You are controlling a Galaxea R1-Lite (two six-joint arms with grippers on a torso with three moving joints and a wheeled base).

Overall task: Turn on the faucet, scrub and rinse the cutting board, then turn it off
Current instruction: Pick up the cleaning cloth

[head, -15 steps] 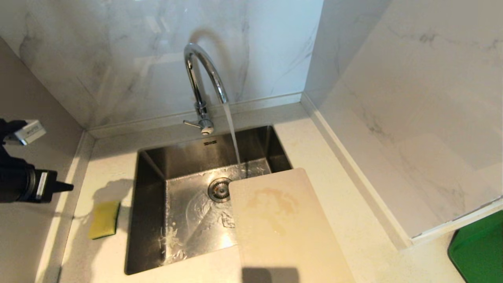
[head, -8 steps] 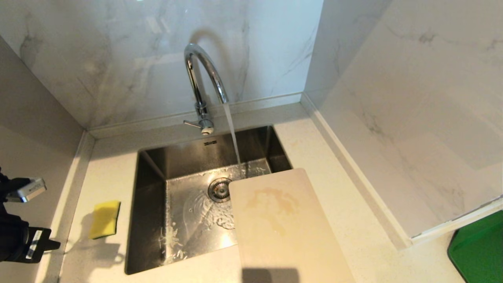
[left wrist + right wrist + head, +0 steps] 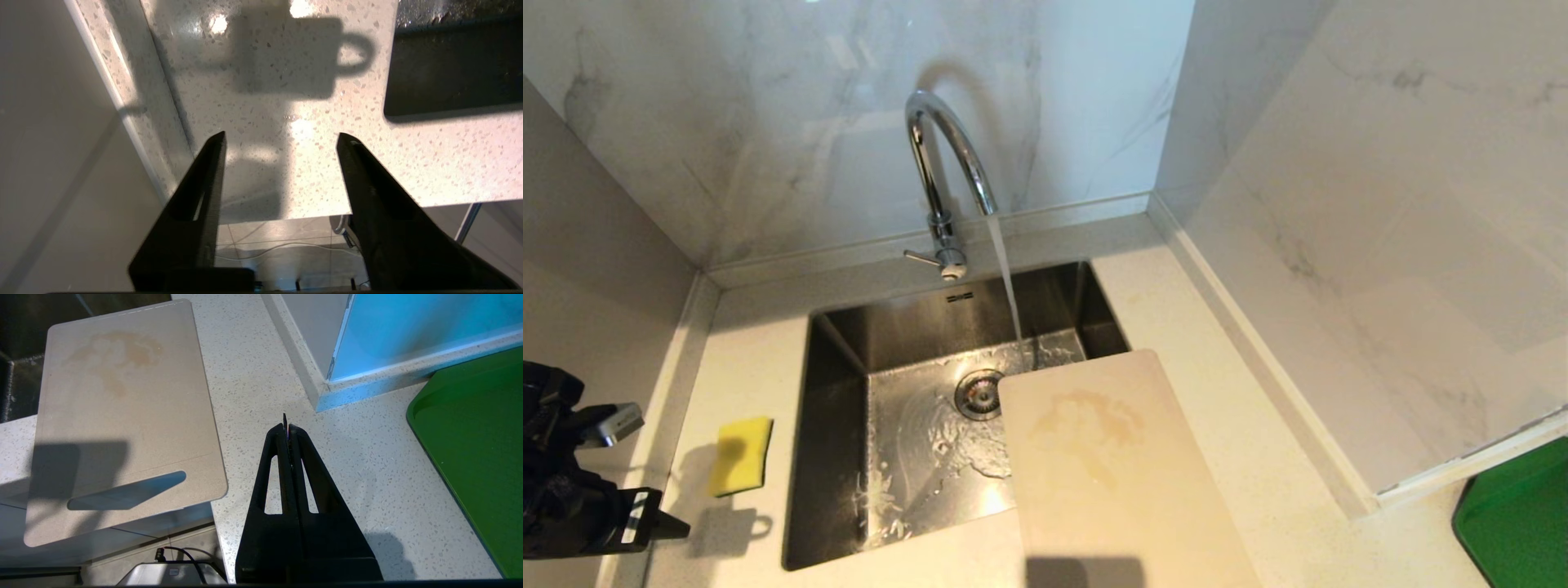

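Observation:
The chrome faucet (image 3: 947, 155) stands behind the sink, and water (image 3: 1009, 286) runs from its spout into the basin. The beige cutting board (image 3: 1111, 474) lies flat on the counter with its left part over the sink; a brownish stain marks it. Its slot handle end (image 3: 126, 494) juts past the counter's front edge. My left gripper (image 3: 282, 136) is open and empty above the counter's front left corner, near the side wall, a short way in front of the yellow sponge (image 3: 739, 456). At the head view's left edge that gripper (image 3: 666, 527) shows only in part. My right gripper (image 3: 287, 426) is shut and empty over the counter to the right of the board.
The steel sink (image 3: 833, 457) is wet, with a drain (image 3: 978, 394) in its middle. A green tray (image 3: 1515, 523) lies at the far right past a marble wall corner (image 3: 1372, 498). Walls close in the counter on the left and behind.
My left arm has sunk along the left wall and now reaches slightly further out over the counter's front left corner. Water keeps running; the board and sponge have not moved.

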